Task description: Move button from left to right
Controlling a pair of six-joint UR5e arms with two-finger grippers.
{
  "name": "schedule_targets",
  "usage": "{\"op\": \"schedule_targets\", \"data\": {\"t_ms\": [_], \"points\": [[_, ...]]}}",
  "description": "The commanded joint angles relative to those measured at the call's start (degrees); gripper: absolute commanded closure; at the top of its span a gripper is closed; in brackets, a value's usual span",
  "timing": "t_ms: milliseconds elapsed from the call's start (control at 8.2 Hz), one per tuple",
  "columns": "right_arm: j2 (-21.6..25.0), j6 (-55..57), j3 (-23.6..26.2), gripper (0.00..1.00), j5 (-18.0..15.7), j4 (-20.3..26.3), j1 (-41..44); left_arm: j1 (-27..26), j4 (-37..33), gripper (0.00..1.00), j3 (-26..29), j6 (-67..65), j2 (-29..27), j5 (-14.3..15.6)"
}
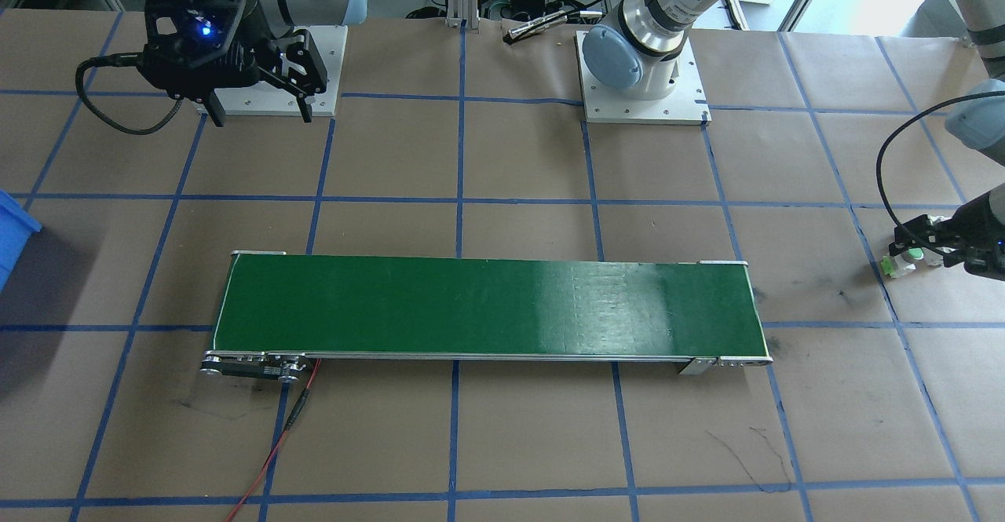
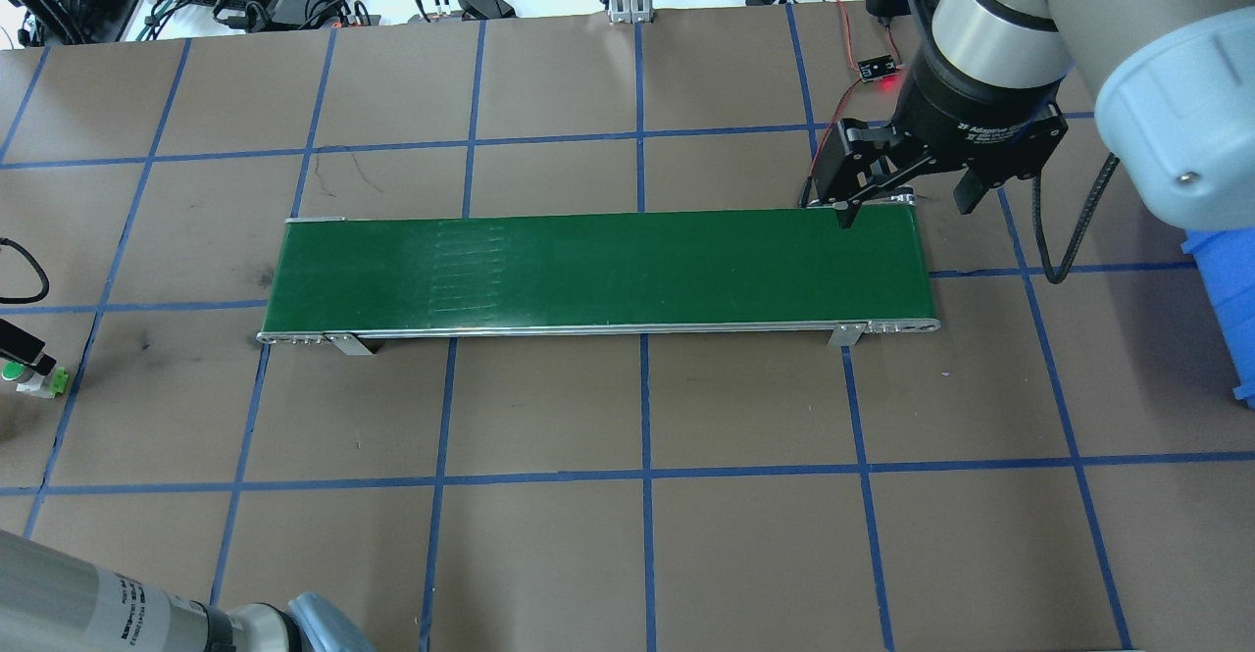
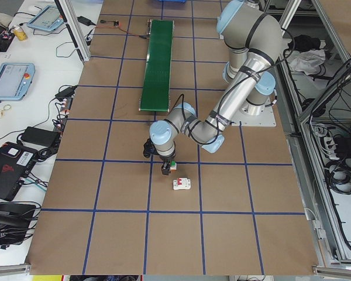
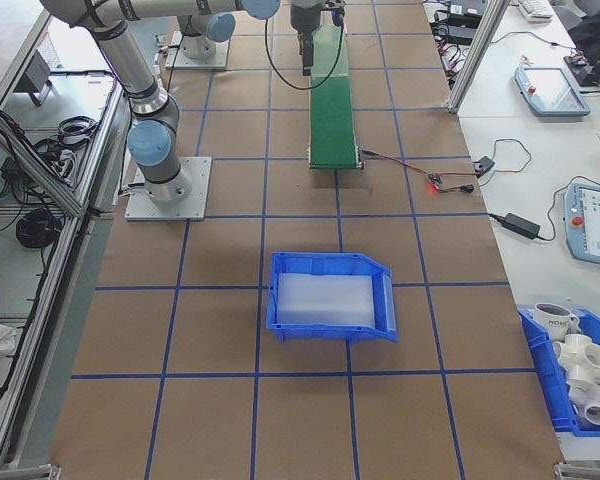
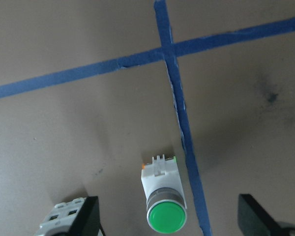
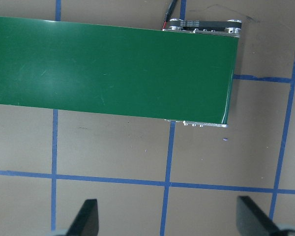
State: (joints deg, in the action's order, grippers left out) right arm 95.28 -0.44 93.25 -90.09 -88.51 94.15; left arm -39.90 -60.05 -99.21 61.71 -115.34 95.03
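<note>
Button (image 5: 163,196): green cap, white body, lying sideways.

green-capped button (image 5: 164,196) lies on its side on brown paper beside blue tape.

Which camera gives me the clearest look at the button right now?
The left wrist view: the button fills the lower middle, lying on the paper between the open left gripper fingers, green cap nearest. The front-facing and overhead views show it small at their edges; the left side view shows a speck; the other views miss it.
</note>
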Motion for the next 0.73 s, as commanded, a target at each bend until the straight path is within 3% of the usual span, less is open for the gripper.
{"op": "schedule_targets", "data": {"t_ms": [0,244,488,610], "points": [[0.0,0.0,0.0,0.0,0.0,0.0,-0.01,0.88,0.11,0.0,-0.29,2.62,-1.47,-0.72],[0.0,0.0,0.0,0.0,0.0,0.0,-0.01,0.88,0.54,0.0,-0.2,2.19,-2.17,-0.89],[0.0,0.0,0.0,0.0,0.0,0.0,-0.01,0.88,2.92,0.16,-0.2,2.19,-3.31,-0.98],[0.0,0.0,0.0,0.0,0.0,0.0,-0.01,0.88,2.92,0.19,-0.11,2.1,-3.31,-0.98]]}}
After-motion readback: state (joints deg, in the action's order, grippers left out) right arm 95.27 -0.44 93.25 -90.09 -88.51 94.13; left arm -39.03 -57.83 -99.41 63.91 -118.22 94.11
